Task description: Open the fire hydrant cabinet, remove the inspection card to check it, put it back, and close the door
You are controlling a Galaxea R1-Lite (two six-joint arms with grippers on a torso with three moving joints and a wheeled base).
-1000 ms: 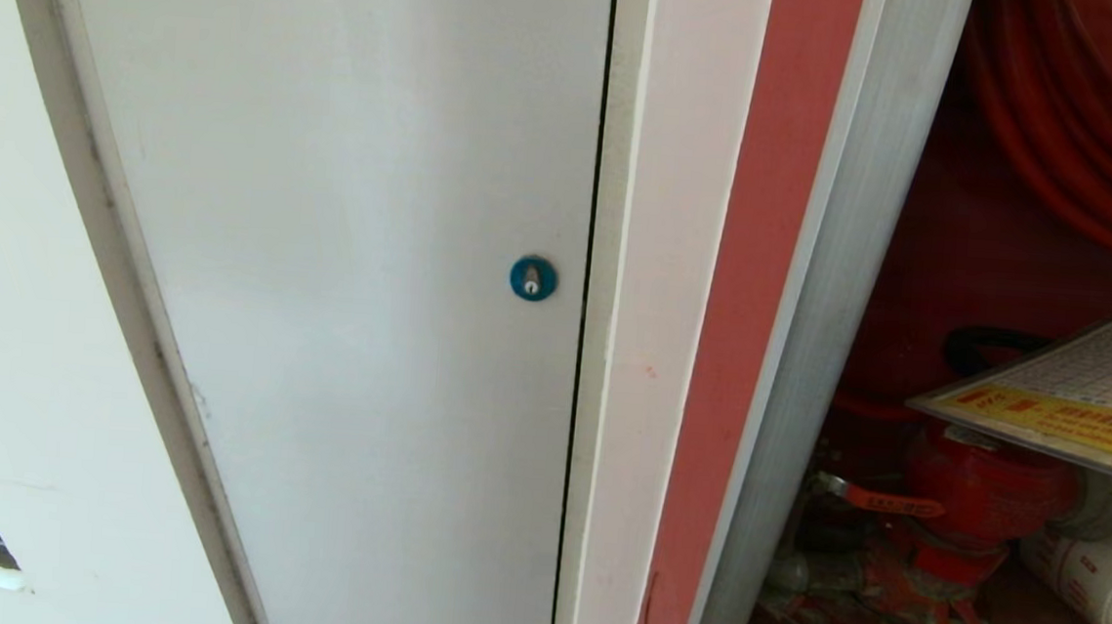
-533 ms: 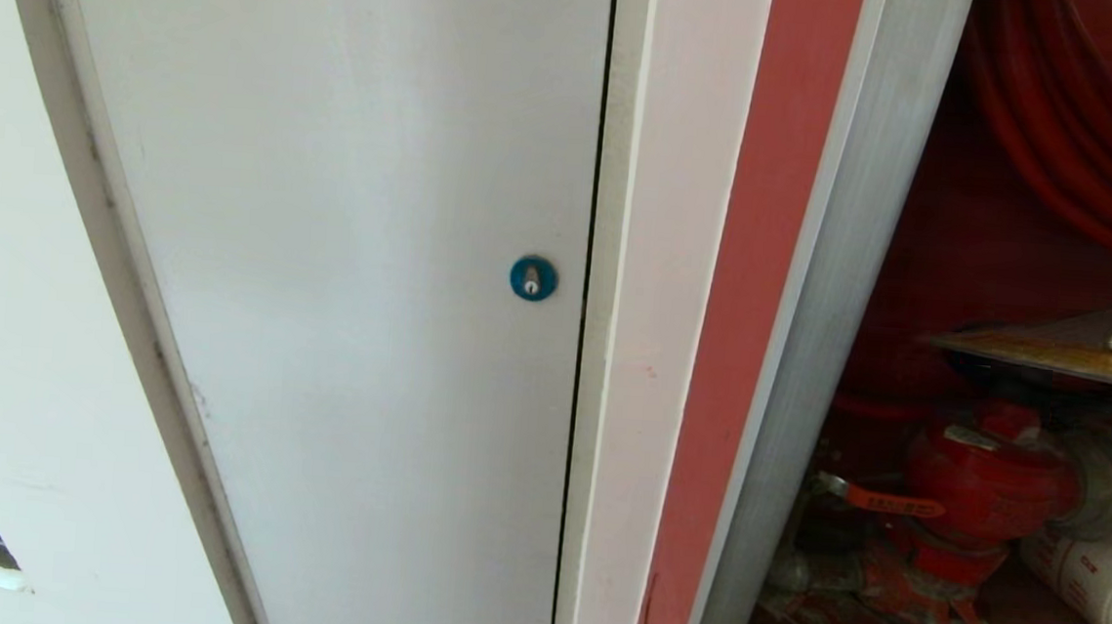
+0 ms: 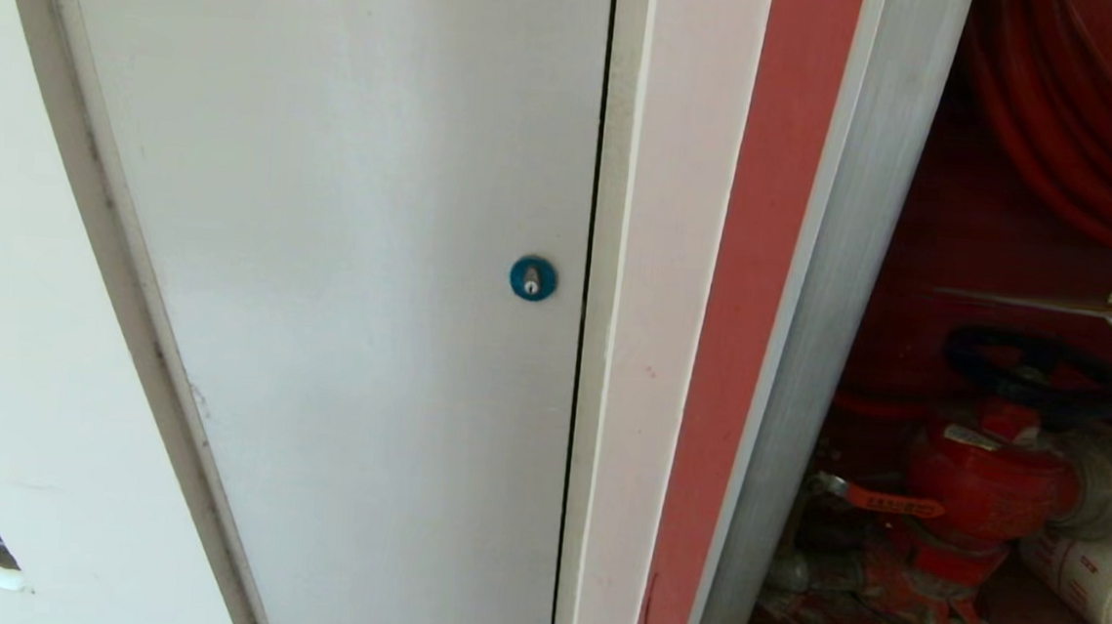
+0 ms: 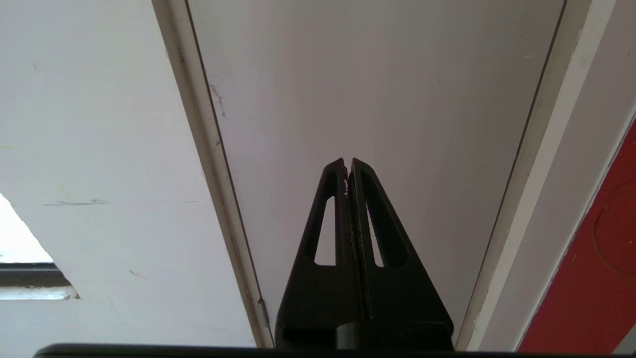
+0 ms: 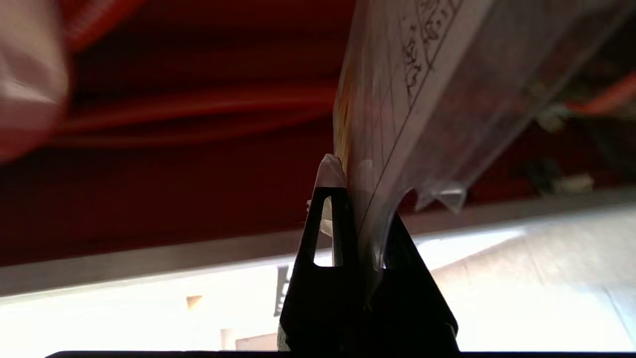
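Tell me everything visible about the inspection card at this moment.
The inspection card is a white sheet with black grid lines and handwriting, in a clear, glossy plastic sleeve, with a hint of yellow at one edge. The right gripper is shut on its lower edge, the sleeve bulging beside the fingers. In the head view the card shows almost edge-on, as a thin near-level line inside the open fire hydrant cabinet, above the black handwheel of the red valve.

The inspection card [image 5: 397, 99] is paper in a glossy clear plastic sleeve; the fire hydrant cabinet [image 3: 840, 303] frame is brushed metal
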